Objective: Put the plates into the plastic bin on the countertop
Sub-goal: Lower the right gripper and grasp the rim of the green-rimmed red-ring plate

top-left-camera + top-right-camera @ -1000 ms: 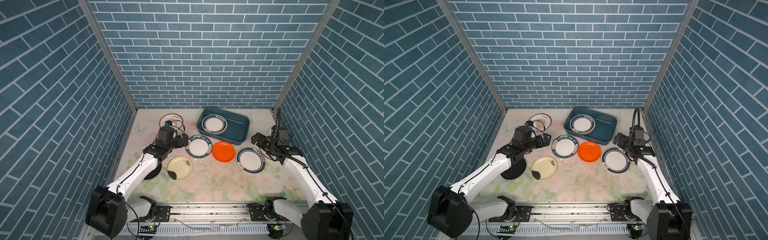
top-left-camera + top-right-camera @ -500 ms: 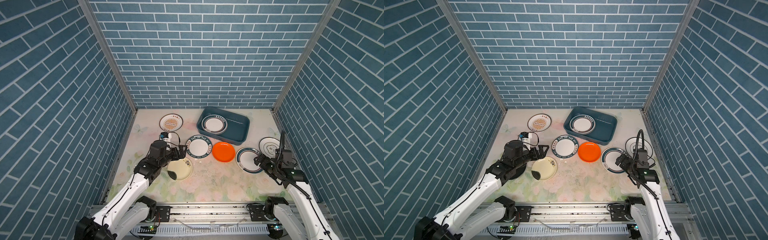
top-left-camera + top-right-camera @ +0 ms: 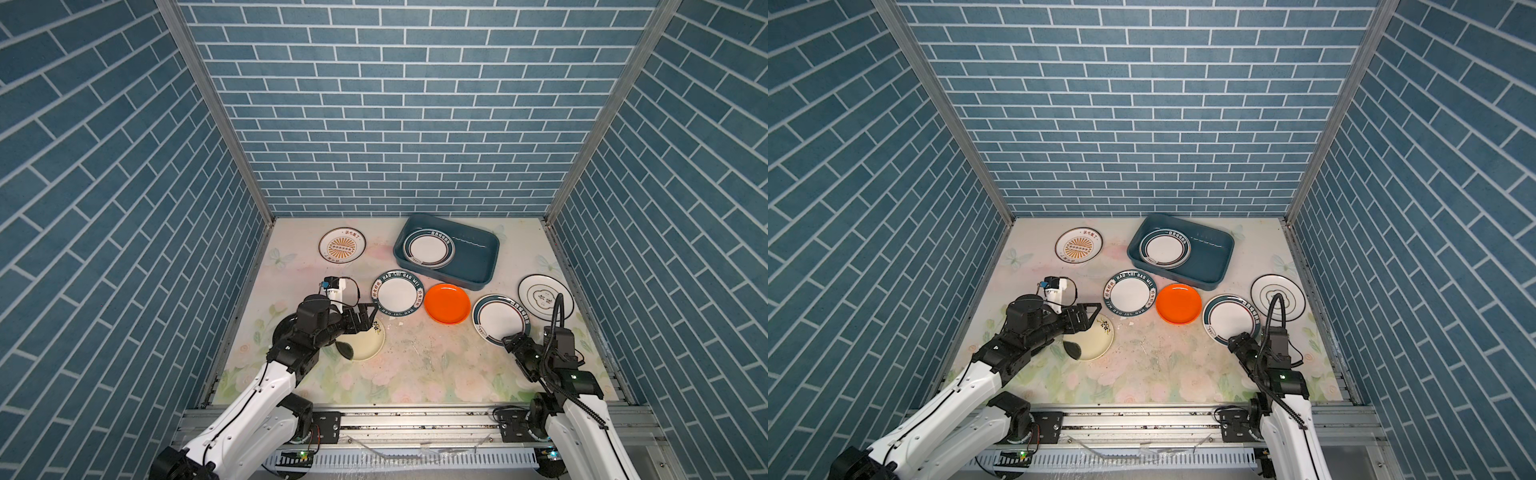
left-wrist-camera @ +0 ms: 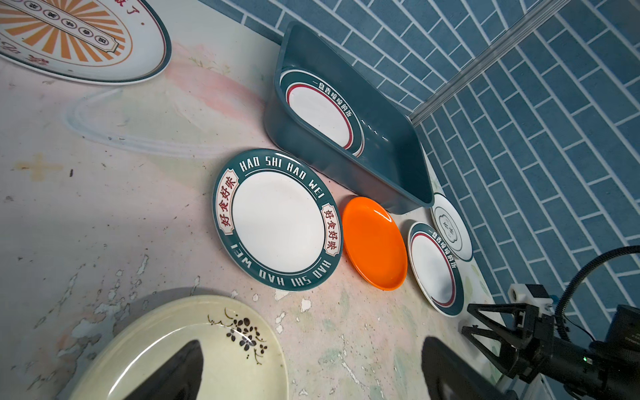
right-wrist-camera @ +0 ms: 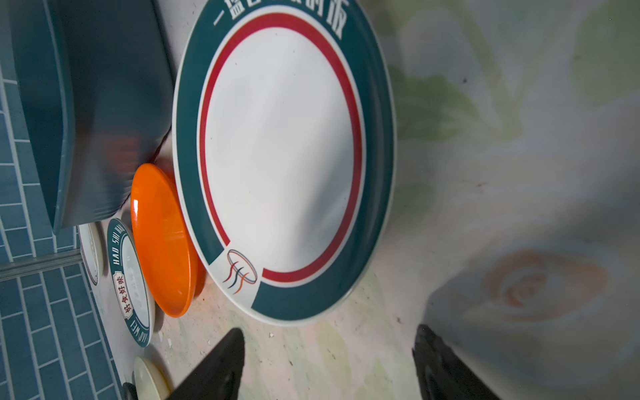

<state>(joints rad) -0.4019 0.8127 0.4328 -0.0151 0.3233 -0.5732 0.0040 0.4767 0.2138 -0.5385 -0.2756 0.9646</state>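
The plastic bin [image 3: 473, 259] at the back of the countertop [image 3: 415, 365] holds one teal-rimmed plate [image 3: 429, 249]. Other plates lie flat on the countertop: sunburst [image 3: 342, 245], lettered teal rim [image 3: 397, 292], orange [image 3: 447, 303], teal rim with red ring [image 3: 500, 319], clover outline [image 3: 545, 297] and cream [image 3: 368, 345]. My left gripper [image 3: 368, 318] hovers open over the cream plate's [image 4: 180, 353] far edge, with one finger [image 4: 183, 367] above it. My right gripper [image 5: 329, 349] is open, just short of the near rim of the red-ringed plate [image 5: 284, 145], with nothing between its fingers.
A dark round plate [image 3: 279, 332] lies mostly hidden under my left arm near the left wall. Blue brick walls close the left, back and right sides. A metal rail [image 3: 415, 419] runs along the near edge. The surface is scuffed behind and to the right of the cream plate.
Both arms have drawn back toward the near edge. The left gripper left the sunburst plate for the cream one. The right moved from beside the clover plate to the red-ringed plate's near rim.
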